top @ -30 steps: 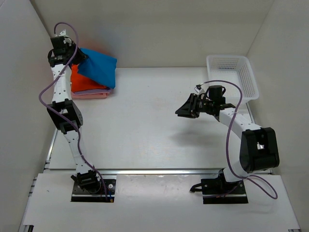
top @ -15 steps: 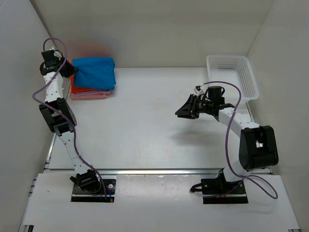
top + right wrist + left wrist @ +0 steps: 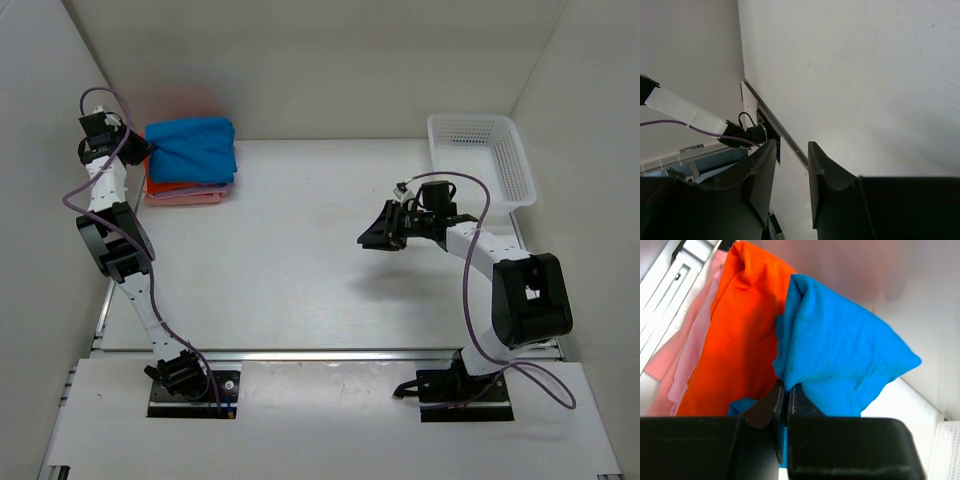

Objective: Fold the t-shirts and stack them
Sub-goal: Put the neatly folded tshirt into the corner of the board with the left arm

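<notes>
A folded bright blue t-shirt (image 3: 193, 148) lies on top of a stack at the table's far left corner, over an orange t-shirt (image 3: 162, 184) and a pink t-shirt (image 3: 185, 198). My left gripper (image 3: 143, 150) is at the stack's left edge, shut on a fold of the blue t-shirt (image 3: 840, 355); the orange t-shirt (image 3: 735, 335) and pink t-shirt (image 3: 675, 365) show beneath in the left wrist view. A lavender edge (image 3: 200, 187) shows between them. My right gripper (image 3: 372, 233) is open and empty above the middle of the table, fingers (image 3: 760, 185) apart.
A white mesh basket (image 3: 480, 155) stands at the far right of the table. White walls enclose the table on the left, back and right. The table's left rail (image 3: 662, 300) runs beside the stack.
My left gripper has carried the blue t-shirt left and down, so it now lies flatter on the stack. My right gripper has shifted slightly left.
</notes>
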